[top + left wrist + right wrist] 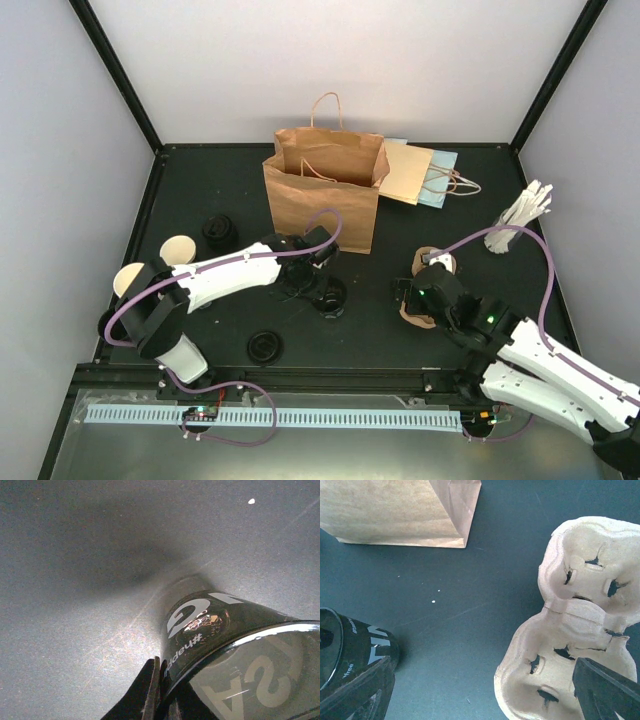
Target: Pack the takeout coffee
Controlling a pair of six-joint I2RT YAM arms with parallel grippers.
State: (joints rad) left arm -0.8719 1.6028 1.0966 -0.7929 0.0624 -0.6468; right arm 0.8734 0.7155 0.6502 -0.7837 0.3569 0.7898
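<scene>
The left fingers point(149, 692) are closed and touch the rim of an upright black-sleeved cup point(200, 625); I cannot tell whether they pinch it. The right fingers point(607, 690) are spread wide over the pulp carrier point(580, 605), at the cup's 3 o'clock. Only the top view shows two cream-rimmed cups point(180, 249) far off at 9 o'clock.

Work surface: a matte black tabletop point(200, 190). Plain white panels form the back wall point(330, 60) and side walls point(50, 150), joined by black corner struts point(115, 72). A pale slotted strip point(300, 415), possibly cable ducting, runs along the near edge. Lighting is diffuse.
</scene>
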